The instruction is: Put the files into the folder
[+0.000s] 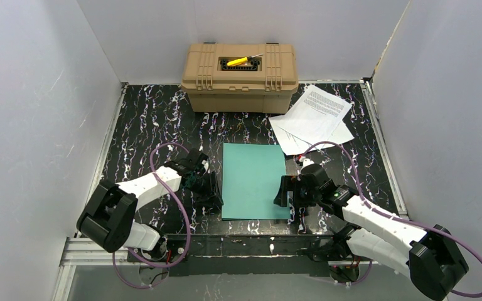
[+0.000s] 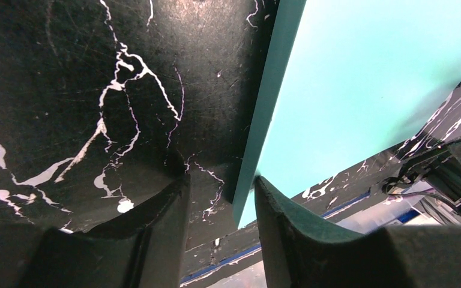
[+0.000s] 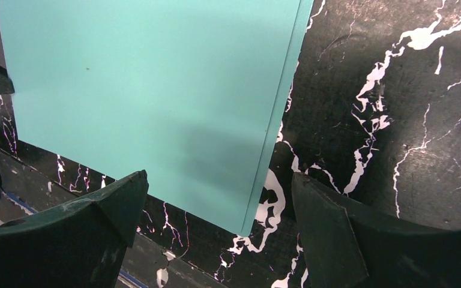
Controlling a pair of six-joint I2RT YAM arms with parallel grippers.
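The folder (image 1: 254,180) is teal and lies shut and flat at the middle of the table. The files (image 1: 314,116), white printed sheets, lie loosely overlapped at the back right, apart from both grippers. My left gripper (image 1: 211,192) is open at the folder's near left corner. In the left wrist view the folder (image 2: 360,78) has its left edge running between the two fingers of the gripper (image 2: 221,210). My right gripper (image 1: 287,191) is open at the near right corner. In the right wrist view the folder (image 3: 150,84) has its corner between the spread fingers of the gripper (image 3: 216,207).
A tan plastic toolbox (image 1: 241,75) with a yellow tool on its lid stands at the back centre. White walls enclose the black marbled table (image 1: 144,125) on three sides. The table's metal front rail (image 1: 245,244) runs just below the folder.
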